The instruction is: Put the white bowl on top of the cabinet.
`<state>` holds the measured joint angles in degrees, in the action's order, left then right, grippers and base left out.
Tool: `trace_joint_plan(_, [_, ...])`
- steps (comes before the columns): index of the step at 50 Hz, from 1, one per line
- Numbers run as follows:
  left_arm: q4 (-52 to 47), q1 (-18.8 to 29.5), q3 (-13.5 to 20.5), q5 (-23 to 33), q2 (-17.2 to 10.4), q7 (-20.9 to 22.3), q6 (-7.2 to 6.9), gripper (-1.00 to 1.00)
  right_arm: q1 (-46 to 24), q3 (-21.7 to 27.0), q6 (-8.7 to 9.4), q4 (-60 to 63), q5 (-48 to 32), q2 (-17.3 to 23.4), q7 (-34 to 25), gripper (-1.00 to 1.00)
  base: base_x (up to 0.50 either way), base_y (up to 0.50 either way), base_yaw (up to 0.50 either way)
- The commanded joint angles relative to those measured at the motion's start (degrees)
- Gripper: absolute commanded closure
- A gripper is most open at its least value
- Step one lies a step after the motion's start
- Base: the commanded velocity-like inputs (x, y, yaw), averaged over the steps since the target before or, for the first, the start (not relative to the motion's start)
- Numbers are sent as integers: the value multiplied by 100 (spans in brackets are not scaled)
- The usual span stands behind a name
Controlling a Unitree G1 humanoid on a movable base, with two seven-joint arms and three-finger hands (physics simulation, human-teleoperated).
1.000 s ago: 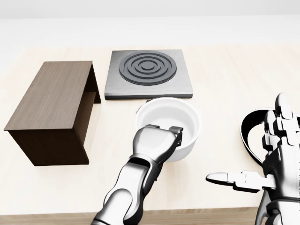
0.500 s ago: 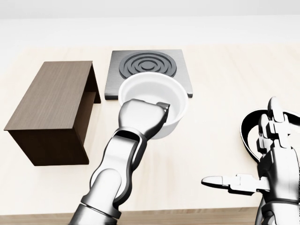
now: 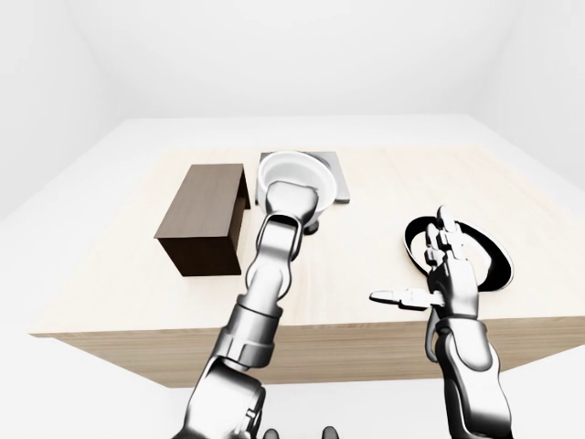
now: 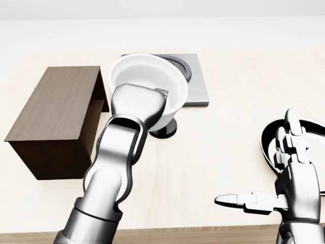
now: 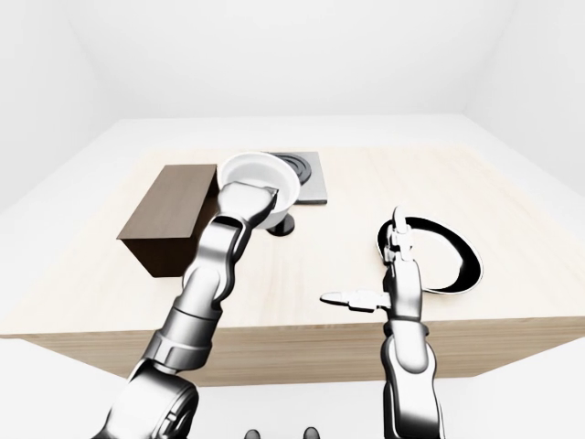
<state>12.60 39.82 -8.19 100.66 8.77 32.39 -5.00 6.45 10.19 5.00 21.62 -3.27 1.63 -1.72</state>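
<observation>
The white bowl [image 4: 144,71] is held off the table, tilted, in the upper middle of the head view. My left hand [image 4: 155,96] is shut on its near rim, with fingers hooked over the edge and the thumb hidden underneath. The bowl hangs just right of the dark brown cabinet [image 4: 56,104], close to its open right end and slightly above its flat top. A dark round knob [image 4: 165,131] lies on the table beneath the bowl. My right hand [image 4: 274,175] hovers open at the lower right, fingers spread and holding nothing.
A grey stove plate [image 4: 197,76] with dark rings lies behind the bowl, partly hidden by it. A black-rimmed plate [image 3: 494,251] rests on the wooden table [image 4: 228,107] just beyond my right hand. The table's near edge runs along the bottom of the head view.
My left hand has lifted the bowl up and leftward from the table's middle, over the stove plate's near edge, toward the cabinet. The right hand has barely shifted.
</observation>
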Motion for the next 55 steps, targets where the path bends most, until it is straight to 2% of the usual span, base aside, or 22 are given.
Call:
trace_joint_plan(1, [-642,168,135,374,-127,366,0,100,34,-33,0,5,-29,-16,-2,-100,0,0,0])
trace_joint_plan(7, [-991,299,291,574,-302,761,0,100,38,-36,0,-6,-29,-17,-8,-100,0,0,0])
trace_joint_plan(9, [-999,300,298,582,-301,761,0,100,38,-36,0,-6,-29,-17,-8,-100,0,0,0])
trace_joint_plan(11, [-1220,466,432,696,-461,761,0,100,52,-67,0,-9,-55,-28,2,-100,0,0,0])
trace_joint_plan(13, [-1228,469,439,700,-463,761,0,100,54,-68,0,-8,-55,-29,3,-100,0,0,0])
trace_joint_plan(20, [-1585,552,645,766,-737,761,0,100,63,-133,-8,-87,-111,-40,25,-100,0,0,0])
trace_joint_plan(33, [-1887,563,860,657,-1085,761,0,100,83,-174,-41,-103,-147,-47,38,-100,0,0,0])
trace_joint_plan(38, [-2011,505,999,608,-1283,761,0,100,129,-181,-12,-21,-149,-58,27,-100,0,0,0])
trace_joint_plan(46, [-2135,380,1122,485,-1488,761,0,100,136,-202,-62,-64,-167,-64,33,-100,0,0,0])
trace_joint_plan(55, [-2095,267,1254,114,-1723,761,0,100,147,-209,-59,-51,-175,-67,35,-100,0,0,0])
